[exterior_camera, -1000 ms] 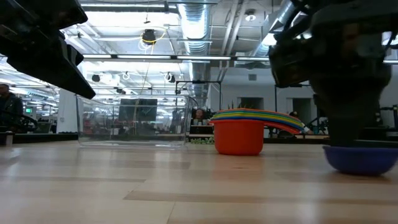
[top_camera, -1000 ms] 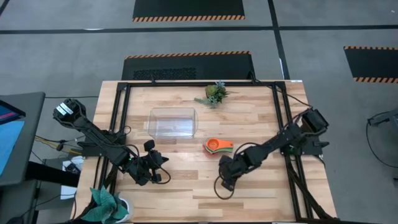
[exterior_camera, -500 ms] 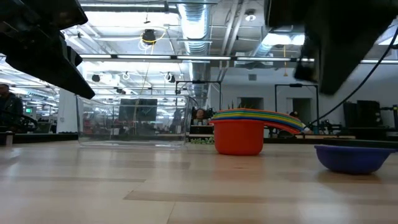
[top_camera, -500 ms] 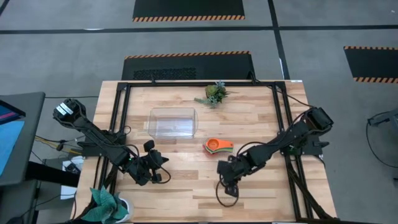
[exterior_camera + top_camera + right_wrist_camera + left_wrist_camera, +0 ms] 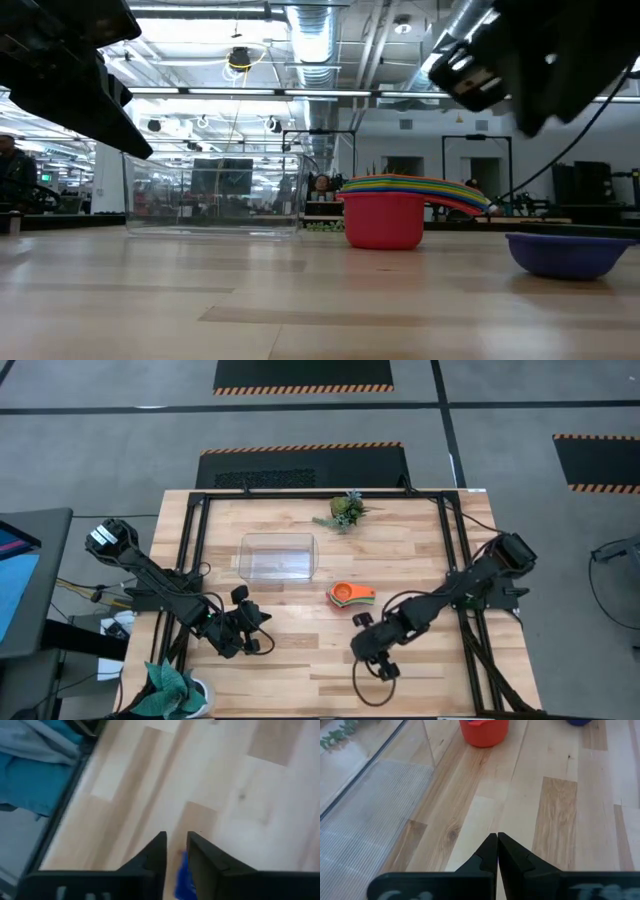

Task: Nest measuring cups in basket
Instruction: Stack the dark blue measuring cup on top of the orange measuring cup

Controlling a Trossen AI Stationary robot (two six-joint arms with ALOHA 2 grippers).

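Basket [image 5: 279, 556] is empty, nested cups [image 5: 350, 595] and blue cup [image 5: 566, 253] sit on the desk; right gripper [image 5: 380, 663] jaws slightly apart, left gripper [image 5: 250, 641] jaws together.

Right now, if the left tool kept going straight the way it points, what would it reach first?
Likely the red measuring cup with the nested stack; bare table lies between. The left tool is shut, and the clear basket sits off to one side.

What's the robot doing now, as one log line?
right gripper: open over blue cup | cup stack: on table, outside basket | left gripper: shut, idle
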